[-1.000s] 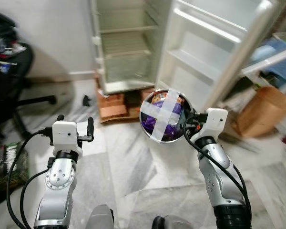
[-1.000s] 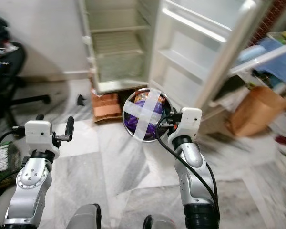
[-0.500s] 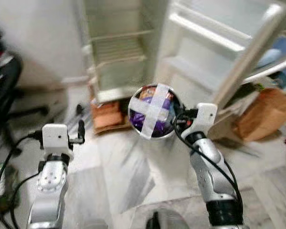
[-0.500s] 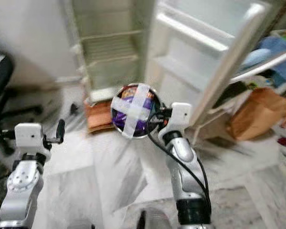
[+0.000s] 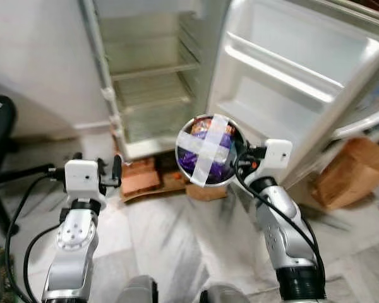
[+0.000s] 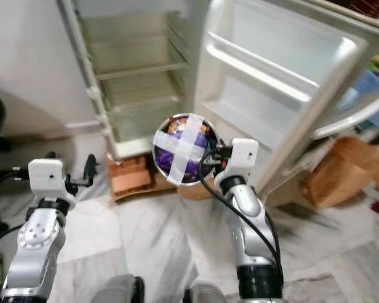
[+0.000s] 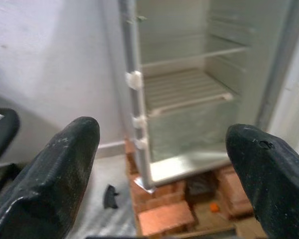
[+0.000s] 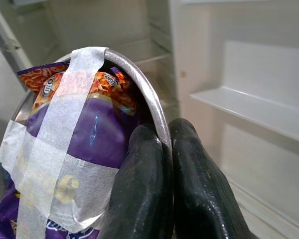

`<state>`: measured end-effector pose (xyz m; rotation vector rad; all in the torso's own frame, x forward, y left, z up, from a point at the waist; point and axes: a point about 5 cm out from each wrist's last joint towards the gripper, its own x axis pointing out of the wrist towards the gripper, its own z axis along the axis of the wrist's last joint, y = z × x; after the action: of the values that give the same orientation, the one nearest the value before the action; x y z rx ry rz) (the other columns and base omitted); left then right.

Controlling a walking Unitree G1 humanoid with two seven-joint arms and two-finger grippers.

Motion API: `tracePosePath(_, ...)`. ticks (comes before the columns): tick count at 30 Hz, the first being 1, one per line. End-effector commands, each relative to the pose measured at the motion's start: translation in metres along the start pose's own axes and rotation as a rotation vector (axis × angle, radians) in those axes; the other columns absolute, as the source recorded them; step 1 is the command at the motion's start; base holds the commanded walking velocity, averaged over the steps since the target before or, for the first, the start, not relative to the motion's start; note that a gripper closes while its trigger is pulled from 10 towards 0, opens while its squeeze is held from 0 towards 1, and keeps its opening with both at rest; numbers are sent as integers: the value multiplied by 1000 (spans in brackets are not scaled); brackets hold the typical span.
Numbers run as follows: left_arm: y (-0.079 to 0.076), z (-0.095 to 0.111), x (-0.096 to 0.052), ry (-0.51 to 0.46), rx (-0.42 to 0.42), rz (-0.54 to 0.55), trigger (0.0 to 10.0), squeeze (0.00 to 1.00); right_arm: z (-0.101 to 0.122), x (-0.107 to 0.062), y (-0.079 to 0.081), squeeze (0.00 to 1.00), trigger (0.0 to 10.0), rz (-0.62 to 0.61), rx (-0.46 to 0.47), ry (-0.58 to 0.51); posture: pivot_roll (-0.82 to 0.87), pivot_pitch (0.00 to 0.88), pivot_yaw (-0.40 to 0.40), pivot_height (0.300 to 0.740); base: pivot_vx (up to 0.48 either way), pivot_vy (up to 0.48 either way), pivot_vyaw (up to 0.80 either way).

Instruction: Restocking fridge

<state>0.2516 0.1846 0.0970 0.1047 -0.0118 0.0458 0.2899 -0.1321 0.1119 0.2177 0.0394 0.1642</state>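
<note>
The right gripper [image 8: 165, 149] stays pinched on the rim of the taped bowl [image 5: 208, 150], carried closer to the open fridge [image 5: 151, 82] than a second ago; shelving looks next. The left gripper [image 7: 164, 149] hangs spread, empty.

Both arms are jointed silver metal tubes, each ending in a boxy white wrist block; the left arm [image 5: 72, 249] bears a round silver joint disc ringed with small screws, and the right arm [image 5: 281, 230] ends below in a black ribbed collar. Loose black cables loop along the outside of each arm from the wrist block down past the elbow, with a small red spot among the wires at the right wrist. The fingers [image 7: 65, 174] are matte black, thick and rounded at the tips, with a slightly grainy, scuffed surface.
</note>
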Motion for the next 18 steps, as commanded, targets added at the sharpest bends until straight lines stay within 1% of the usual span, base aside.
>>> tracePosePath(1, -3, -2, -2, 10, -4, -6, 10000, 0, 6, 0, -4, 0, 10000, -13, -11, -22, 45, 111, -77, 740, 349, 330, 525)
tracePosePath(14, -4, 0, 0, 1, 9, -15, 10000, 0, 4, 1, -3, 0, 10000, -8, -7, -18, 45, 108, -77, 740, 375, 299, 0)
tracePosePath(18, -5, 1, 1, -6, 26, -17, 10000, 0, 3, 2, 1, 0, 10000, -1, -2, -15, 47, 107, -77, 740, 468, 0, 0)
